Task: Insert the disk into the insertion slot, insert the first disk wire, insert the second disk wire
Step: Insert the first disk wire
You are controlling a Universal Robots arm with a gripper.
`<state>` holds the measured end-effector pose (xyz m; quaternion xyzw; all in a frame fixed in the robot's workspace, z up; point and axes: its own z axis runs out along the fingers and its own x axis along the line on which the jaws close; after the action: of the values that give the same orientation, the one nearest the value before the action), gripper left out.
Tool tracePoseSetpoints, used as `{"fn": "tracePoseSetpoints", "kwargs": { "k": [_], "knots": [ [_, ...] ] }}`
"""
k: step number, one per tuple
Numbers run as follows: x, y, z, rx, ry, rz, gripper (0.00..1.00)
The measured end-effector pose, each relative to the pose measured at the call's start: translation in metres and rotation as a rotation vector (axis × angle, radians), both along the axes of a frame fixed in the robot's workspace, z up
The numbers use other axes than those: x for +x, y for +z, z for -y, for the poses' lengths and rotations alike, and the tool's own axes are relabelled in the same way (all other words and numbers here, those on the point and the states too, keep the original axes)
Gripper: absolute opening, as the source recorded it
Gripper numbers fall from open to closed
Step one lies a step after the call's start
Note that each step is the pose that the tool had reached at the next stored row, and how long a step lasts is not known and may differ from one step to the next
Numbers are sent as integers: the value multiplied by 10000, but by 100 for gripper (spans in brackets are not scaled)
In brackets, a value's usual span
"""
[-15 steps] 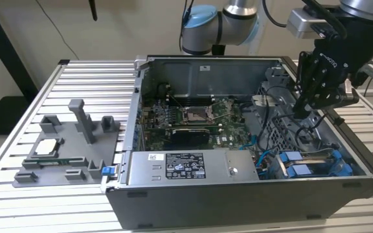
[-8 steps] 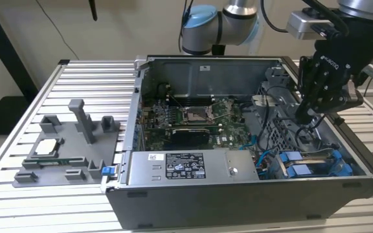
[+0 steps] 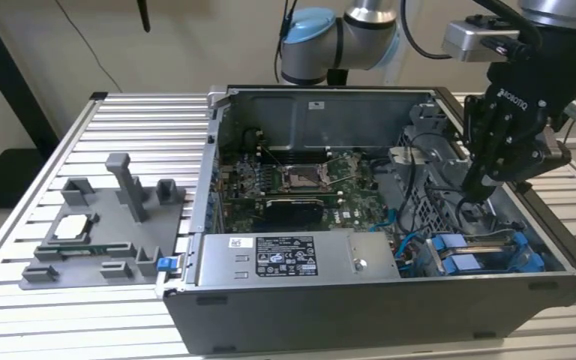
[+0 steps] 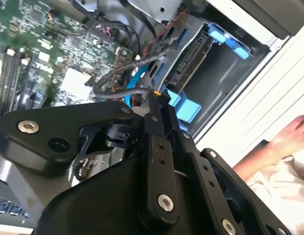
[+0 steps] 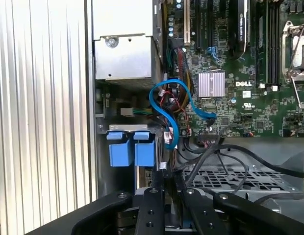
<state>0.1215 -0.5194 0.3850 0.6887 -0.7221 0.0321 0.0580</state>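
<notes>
The disk (image 3: 480, 253), in its blue carrier, sits inside the insertion slot (image 3: 533, 251) at the case's front corner on the exterior view's right. In the second wrist view the disk (image 4: 190, 62) shows its connector edge, with blue carrier tabs (image 4: 185, 107) beside it in the grey slot (image 4: 218, 90). My gripper (image 3: 474, 196) hangs inside the case just behind the slot. Its fingers (image 4: 157, 110) are shut on the end of a dark grey disk wire (image 4: 120, 90), which curves off toward the motherboard. The blue tabs (image 5: 126, 149) lie just ahead of the gripper (image 5: 166, 196).
The open case (image 3: 368, 300) holds a motherboard (image 3: 298, 187), a silver power-supply box (image 3: 298, 259), a blue data cable (image 5: 171, 112) and black cables (image 5: 215, 161). A grey fixture (image 3: 108, 225) stands at the exterior view's left. A person's hand (image 4: 289, 139) rests outside the case.
</notes>
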Motion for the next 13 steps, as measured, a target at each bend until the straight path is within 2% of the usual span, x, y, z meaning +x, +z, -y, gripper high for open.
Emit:
{"fn": "tracePoseSetpoints", "kwargs": {
  "k": [4,5,6,8,10,11,13],
  "knots": [
    [0,-7,14,-395,0,0,0],
    [1,-11,18,-465,-1,0,0],
    [5,-21,22,-494,-1,1,0],
    [19,-43,31,-485,-1,1,0],
    [32,-68,47,-440,0,1,0],
    [40,-79,61,-409,0,1,0],
    [54,-93,96,-292,0,1,0]
  ]
}}
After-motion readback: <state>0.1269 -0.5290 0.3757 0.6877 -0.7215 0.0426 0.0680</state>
